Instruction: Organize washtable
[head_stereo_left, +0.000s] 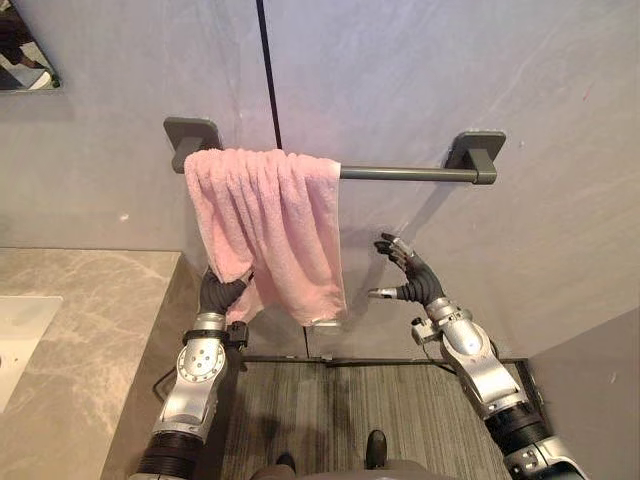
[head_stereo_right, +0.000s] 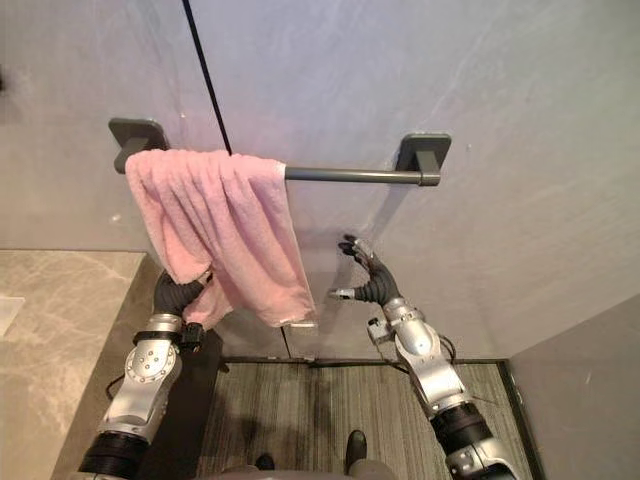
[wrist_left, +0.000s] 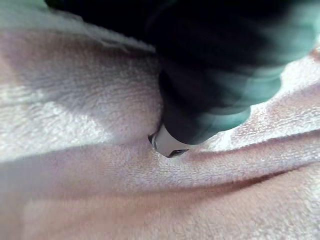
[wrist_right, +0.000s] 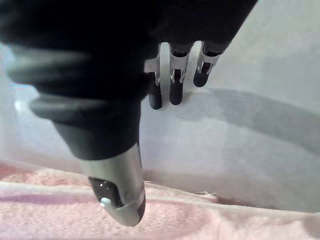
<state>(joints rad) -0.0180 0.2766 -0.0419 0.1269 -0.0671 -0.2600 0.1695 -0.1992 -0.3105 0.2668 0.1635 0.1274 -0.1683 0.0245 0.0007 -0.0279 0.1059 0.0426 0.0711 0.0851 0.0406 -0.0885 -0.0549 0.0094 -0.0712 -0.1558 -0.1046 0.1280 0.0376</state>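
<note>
Currently left hand (head_stereo_left: 221, 291) buried behind pink towel (head_stereo_left: 270, 215), grasp untellable; right hand (head_stereo_left: 417, 282) raised beside towel, spread.

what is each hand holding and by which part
Right hand holds nothing. Left hand is tucked behind the lower left of the towel; whether it grips cannot be told.

Towel (head_stereo_left: 265, 225) on bar (head_stereo_left: 405, 173).
Over bar's left end; counter (head_stereo_left: 90, 320) below-left of bar; right hand (head_stereo_left: 408, 272) below bar's right half.
</note>
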